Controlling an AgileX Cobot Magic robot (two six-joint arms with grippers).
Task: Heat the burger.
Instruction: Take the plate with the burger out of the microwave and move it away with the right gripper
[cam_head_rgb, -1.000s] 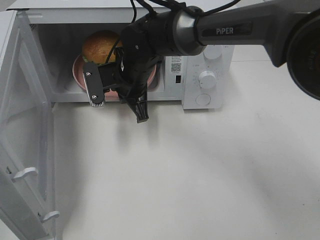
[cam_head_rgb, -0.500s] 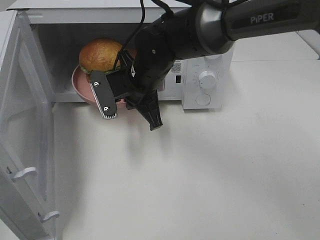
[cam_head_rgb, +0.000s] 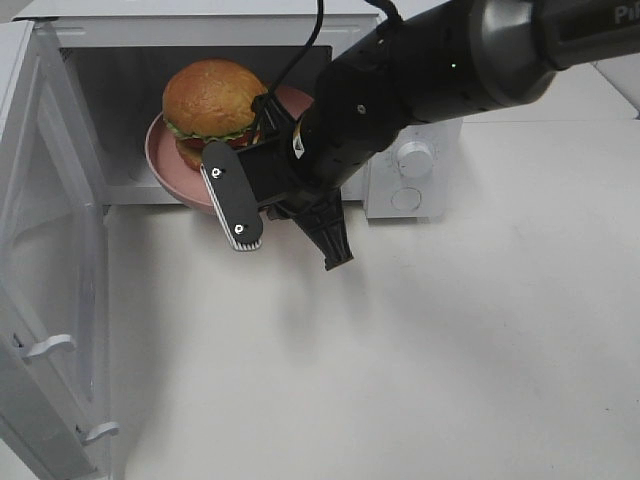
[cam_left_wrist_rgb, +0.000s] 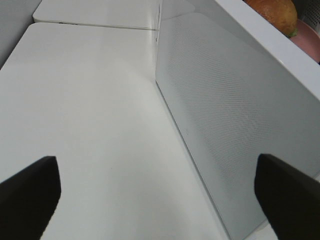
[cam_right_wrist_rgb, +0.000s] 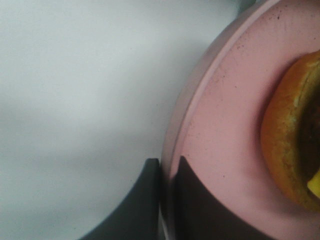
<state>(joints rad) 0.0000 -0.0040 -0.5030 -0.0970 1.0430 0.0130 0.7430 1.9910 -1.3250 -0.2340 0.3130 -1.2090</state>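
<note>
The burger (cam_head_rgb: 212, 98), golden bun over green lettuce, sits on a round pink plate (cam_head_rgb: 165, 160) at the mouth of the open white microwave (cam_head_rgb: 415, 150). The plate's front edge sticks out past the microwave's opening. My right gripper (cam_head_rgb: 288, 240) is at the plate's front rim. In the right wrist view its dark fingers (cam_right_wrist_rgb: 145, 200) are shut on the pink plate's rim (cam_right_wrist_rgb: 195, 90), with the burger's bun (cam_right_wrist_rgb: 285, 135) beside them. My left gripper (cam_left_wrist_rgb: 160, 200) is open and empty, beside the microwave's open door (cam_left_wrist_rgb: 225, 115); the burger (cam_left_wrist_rgb: 272, 12) shows past it.
The microwave's door (cam_head_rgb: 40, 250) stands swung open on the left, with white handles near the front. The microwave's knobs (cam_head_rgb: 414, 158) are on its right panel. White tabletop (cam_head_rgb: 420, 350) spreads in front.
My right gripper has drawn the plate with the burger out of the microwave's chamber, forward and to the right, lifting it. The arm has swung with it.
</note>
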